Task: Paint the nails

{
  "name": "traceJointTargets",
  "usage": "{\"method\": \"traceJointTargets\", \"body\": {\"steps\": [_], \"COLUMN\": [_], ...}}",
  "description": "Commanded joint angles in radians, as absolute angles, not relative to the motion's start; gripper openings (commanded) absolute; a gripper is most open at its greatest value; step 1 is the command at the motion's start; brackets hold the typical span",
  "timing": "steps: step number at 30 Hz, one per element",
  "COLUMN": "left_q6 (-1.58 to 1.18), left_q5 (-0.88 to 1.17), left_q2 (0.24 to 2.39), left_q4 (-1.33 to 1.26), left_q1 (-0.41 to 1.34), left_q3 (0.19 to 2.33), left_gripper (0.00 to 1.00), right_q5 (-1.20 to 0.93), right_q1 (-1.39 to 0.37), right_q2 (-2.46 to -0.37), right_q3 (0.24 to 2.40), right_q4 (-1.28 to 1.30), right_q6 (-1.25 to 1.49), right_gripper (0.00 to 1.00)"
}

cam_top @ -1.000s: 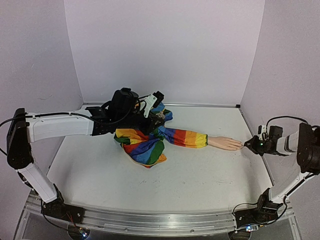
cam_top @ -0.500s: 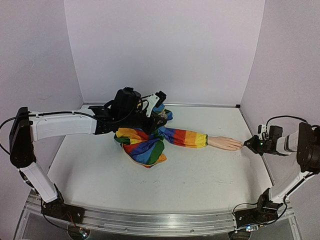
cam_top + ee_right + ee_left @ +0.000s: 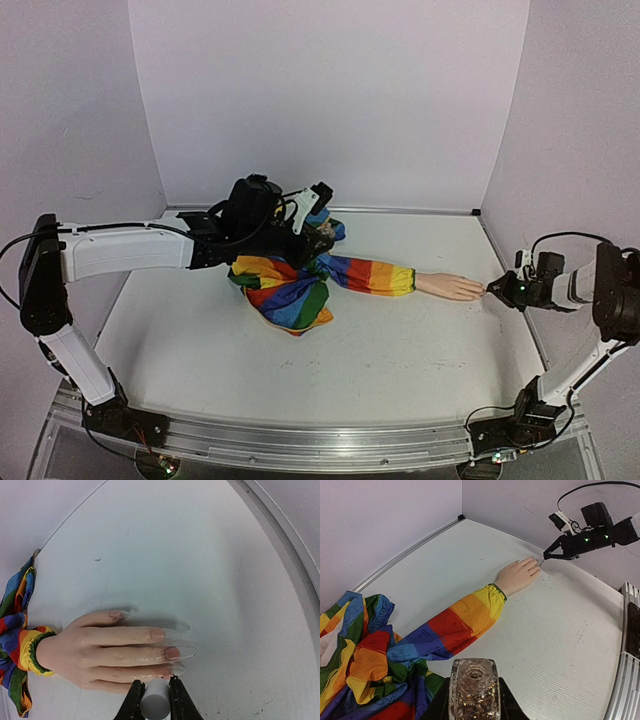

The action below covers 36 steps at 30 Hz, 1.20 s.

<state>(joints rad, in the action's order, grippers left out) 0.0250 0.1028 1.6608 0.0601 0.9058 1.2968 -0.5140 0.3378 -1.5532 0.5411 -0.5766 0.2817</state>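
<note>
The pale peach mannequin hand (image 3: 450, 287) lies flat on the table at the end of the rainbow-striped sleeve (image 3: 365, 273). Its long clear-tipped nails (image 3: 172, 653) point right, and the middle ones look pinkish. My right gripper (image 3: 155, 692) is shut on a grey cylindrical brush cap (image 3: 155, 704), right at the fingertips nearest it; the brush tip is hidden. In the top view this gripper (image 3: 495, 290) touches the fingertips. My left gripper (image 3: 474, 695) is shut on an uncapped clear bottle of glitter polish (image 3: 474, 680), held over the bunched sleeve (image 3: 365, 670).
The bunched rainbow cloth (image 3: 285, 290) lies mid-table under the left arm. A raised metal rim (image 3: 280, 545) borders the table to the right of the hand. Lilac walls (image 3: 330, 90) enclose the back and both sides.
The left arm has shifted slightly to the right with the bottle. The right gripper stays at the fingertips, hardly moved.
</note>
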Motion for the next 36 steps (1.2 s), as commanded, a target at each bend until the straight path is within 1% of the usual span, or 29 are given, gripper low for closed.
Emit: {"method": "traceJointTargets", "body": {"steps": [1,36], "left_q6": [0.025,0.021], "left_q5": [0.107,0.109], "left_q2": [1.657,1.657], "left_q4": [0.006,0.006], "left_q1": [0.901,0.901], "left_q3": [1.359,1.357], "left_gripper": [0.0,0.0], "right_q5": [-0.541,-0.534], "right_q1": [0.341,0.342], "right_q2": [-1.561,-1.588], "right_q3": [0.58,0.587], "right_q4": [-0.596,-0.593], "right_q6": [0.284,0.286], "right_gripper": [0.0,0.0]}}
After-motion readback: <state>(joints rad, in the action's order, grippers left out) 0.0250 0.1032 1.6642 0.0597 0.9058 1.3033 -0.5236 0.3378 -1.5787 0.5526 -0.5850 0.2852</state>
